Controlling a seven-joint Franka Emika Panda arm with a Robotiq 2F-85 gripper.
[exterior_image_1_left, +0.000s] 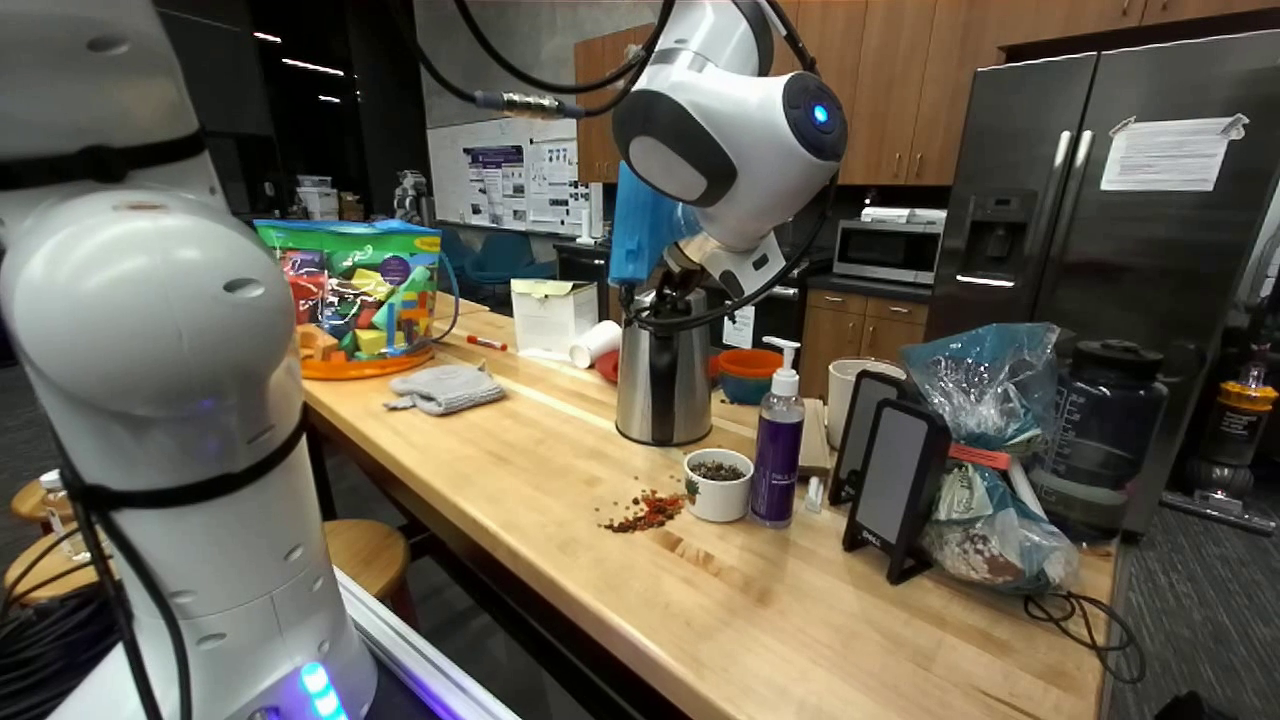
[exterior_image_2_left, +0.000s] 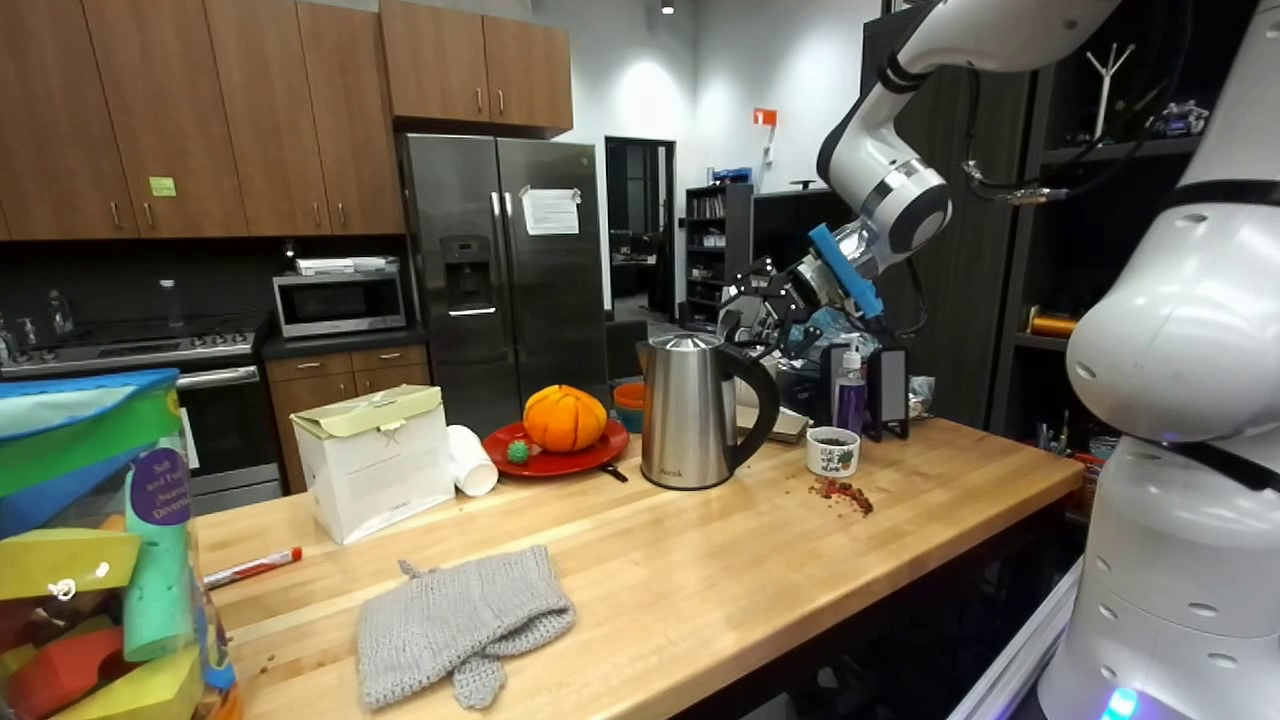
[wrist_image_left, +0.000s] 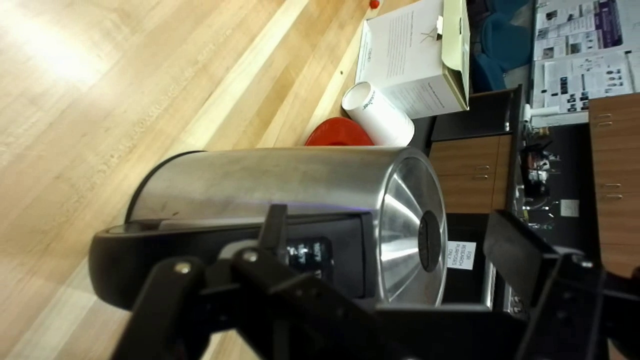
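A brushed steel kettle (exterior_image_2_left: 685, 420) with a black handle (exterior_image_2_left: 765, 400) stands upright on the wooden table. My gripper (exterior_image_2_left: 752, 320) hovers by the top of its handle side, tilted down toward it. In the wrist view the fingers of the gripper (wrist_image_left: 392, 225) are wide apart: one finger (wrist_image_left: 273, 230) lies over the handle's upper part, the other finger (wrist_image_left: 520, 247) beyond the lid (wrist_image_left: 402, 230). Nothing is clamped between them; whether either finger touches the kettle I cannot tell. In an exterior view the kettle (exterior_image_1_left: 690, 390) partly hides behind its own handle.
Near the kettle stand a small white cup (exterior_image_1_left: 718, 500) of dark bits, spilled red flakes (exterior_image_1_left: 652, 510) and a purple pump bottle (exterior_image_1_left: 777, 450). Behind are a red plate (exterior_image_2_left: 548, 463) with an orange pumpkin (exterior_image_2_left: 565, 418), a lying white cup (exterior_image_2_left: 470, 462) and a white box (exterior_image_2_left: 385, 470). A grey mitten (exterior_image_2_left: 450, 620) lies in front.
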